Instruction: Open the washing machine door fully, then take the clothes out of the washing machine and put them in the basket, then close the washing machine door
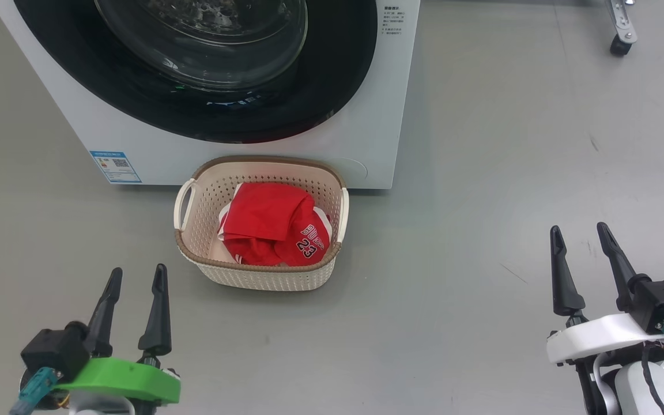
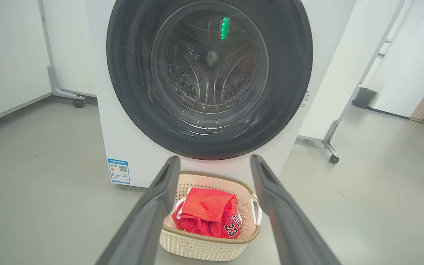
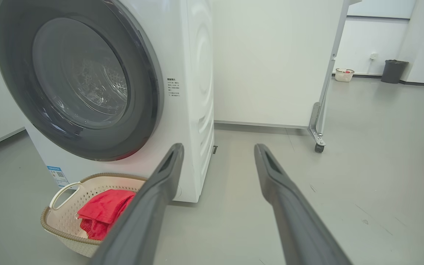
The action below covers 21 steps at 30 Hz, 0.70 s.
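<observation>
The washing machine door (image 1: 340,75) looks shut. The red jerseys (image 1: 271,227) lie in the basket (image 1: 268,278), ahead-right of the nearer left gripper (image 1: 139,270). It and the right gripper (image 1: 577,229) are spread, empty.

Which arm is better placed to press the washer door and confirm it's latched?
Left, probably. The left gripper faces the washing machine door squarely; the right gripper points past its side. Both are open.
</observation>
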Motion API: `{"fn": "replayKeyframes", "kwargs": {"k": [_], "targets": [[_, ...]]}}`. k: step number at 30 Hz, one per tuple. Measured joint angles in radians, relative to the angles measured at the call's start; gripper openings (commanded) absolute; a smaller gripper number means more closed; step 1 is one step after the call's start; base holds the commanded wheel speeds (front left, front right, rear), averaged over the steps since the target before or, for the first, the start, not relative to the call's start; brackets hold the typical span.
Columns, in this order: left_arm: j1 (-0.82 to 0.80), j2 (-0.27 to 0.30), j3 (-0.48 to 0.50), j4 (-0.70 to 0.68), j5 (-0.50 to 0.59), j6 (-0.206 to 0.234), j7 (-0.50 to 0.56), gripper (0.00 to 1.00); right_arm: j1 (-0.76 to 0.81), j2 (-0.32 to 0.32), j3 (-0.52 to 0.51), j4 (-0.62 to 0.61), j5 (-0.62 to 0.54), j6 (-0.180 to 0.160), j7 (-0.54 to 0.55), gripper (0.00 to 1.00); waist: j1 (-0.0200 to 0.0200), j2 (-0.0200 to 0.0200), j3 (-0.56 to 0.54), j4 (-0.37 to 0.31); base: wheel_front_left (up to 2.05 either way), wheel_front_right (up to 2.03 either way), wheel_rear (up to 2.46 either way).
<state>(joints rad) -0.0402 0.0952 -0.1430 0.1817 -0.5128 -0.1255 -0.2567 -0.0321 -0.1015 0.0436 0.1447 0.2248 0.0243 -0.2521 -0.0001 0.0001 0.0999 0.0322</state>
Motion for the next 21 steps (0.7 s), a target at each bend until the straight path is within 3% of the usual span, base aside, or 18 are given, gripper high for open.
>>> {"fn": "replayKeyframes", "kwargs": {"k": [21], "targets": [[0.0, -0.009, 0.009, -0.002, -0.021, 0.0, 0.0, 1.0, 0.001, 0.008, -0.012, -0.003, -0.016, 0.01, 0.0, 1.0, 0.0, 0.0, 0.0, 0.002, 0.0, 0.0, 0.0]]}}
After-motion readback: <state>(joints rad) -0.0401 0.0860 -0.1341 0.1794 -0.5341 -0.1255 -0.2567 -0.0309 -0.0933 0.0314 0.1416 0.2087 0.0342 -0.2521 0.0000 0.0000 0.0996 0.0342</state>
